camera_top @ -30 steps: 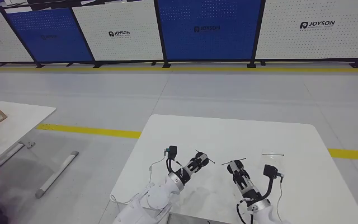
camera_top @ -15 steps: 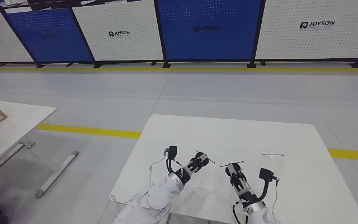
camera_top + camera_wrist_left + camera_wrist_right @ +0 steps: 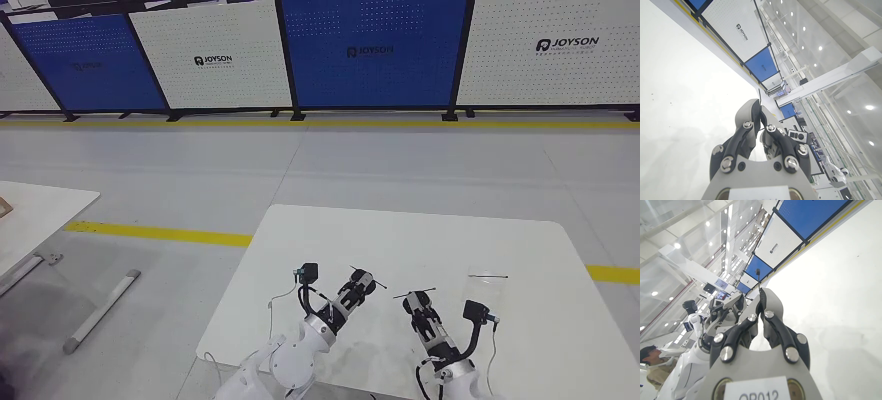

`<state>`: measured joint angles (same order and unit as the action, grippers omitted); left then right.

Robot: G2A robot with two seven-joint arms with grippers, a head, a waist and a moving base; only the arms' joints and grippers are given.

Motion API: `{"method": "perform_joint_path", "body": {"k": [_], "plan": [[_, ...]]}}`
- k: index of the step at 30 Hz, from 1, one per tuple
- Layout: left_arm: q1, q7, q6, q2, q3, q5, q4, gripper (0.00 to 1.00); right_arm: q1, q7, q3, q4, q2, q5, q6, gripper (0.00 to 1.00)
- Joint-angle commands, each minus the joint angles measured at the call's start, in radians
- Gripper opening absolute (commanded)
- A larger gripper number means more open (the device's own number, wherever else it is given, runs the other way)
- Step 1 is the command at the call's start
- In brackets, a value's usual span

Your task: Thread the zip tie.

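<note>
Blue and white panels (image 3: 375,50) stand behind a yellow floor line (image 3: 160,234) on the far side of the white table (image 3: 500,240). Both arms work at the near edge of the table, side by side and apart. The left gripper (image 3: 360,282) is closed on a thin black strip (image 3: 759,95), which is pinched flat between the ribbed pads (image 3: 755,113). A short plain end of the strip projects past the fingertips. The right gripper (image 3: 419,297) is closed on the zip tie (image 3: 759,281), which is black, narrow and straight. It stands out beyond the fingertips and ends in a small square head (image 3: 757,271). In the top view each held piece lies crosswise to its fingers and sticks out on both sides. The two nearest ends face each other across the gap between the grippers and do not touch. The strip and the zip tie are not one part. In the right wrist view the left gripper sits just beside the right fingers. A loose tie (image 3: 487,276) lies flat on the table beyond the right arm, well apart from both grippers.
</note>
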<state>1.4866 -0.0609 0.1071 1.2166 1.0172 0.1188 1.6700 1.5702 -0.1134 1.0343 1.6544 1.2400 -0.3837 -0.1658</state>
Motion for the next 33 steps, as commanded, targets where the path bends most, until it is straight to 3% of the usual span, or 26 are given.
{"method": "perform_joint_path", "body": {"k": [1,4,8,12,24,33], "plan": [[0.000,0.000,0.000,0.000,0.000,0.000,0.000,0.00,0.001,0.000,0.000,0.006,0.001,0.015,-0.010,0.00],[0.000,0.000,0.000,0.000,0.000,0.000,0.000,0.00,-0.002,0.012,0.009,0.005,0.006,0.116,-0.064,0.00],[0.000,0.000,0.000,0.000,0.000,0.000,0.000,0.00,-0.025,0.019,-0.011,-0.018,0.018,0.186,-0.096,0.00],[0.000,0.000,0.000,0.000,0.000,0.000,0.000,0.00,-0.054,0.003,-0.035,-0.050,0.030,0.187,-0.057,0.00],[0.000,0.000,0.000,0.000,0.000,0.000,0.000,0.00,-0.054,0.004,-0.019,-0.048,0.033,0.221,-0.051,0.00],[0.000,0.000,0.000,0.000,0.000,0.000,0.000,0.00,-0.076,0.033,-0.023,-0.066,0.042,0.231,-0.002,0.00]]}}
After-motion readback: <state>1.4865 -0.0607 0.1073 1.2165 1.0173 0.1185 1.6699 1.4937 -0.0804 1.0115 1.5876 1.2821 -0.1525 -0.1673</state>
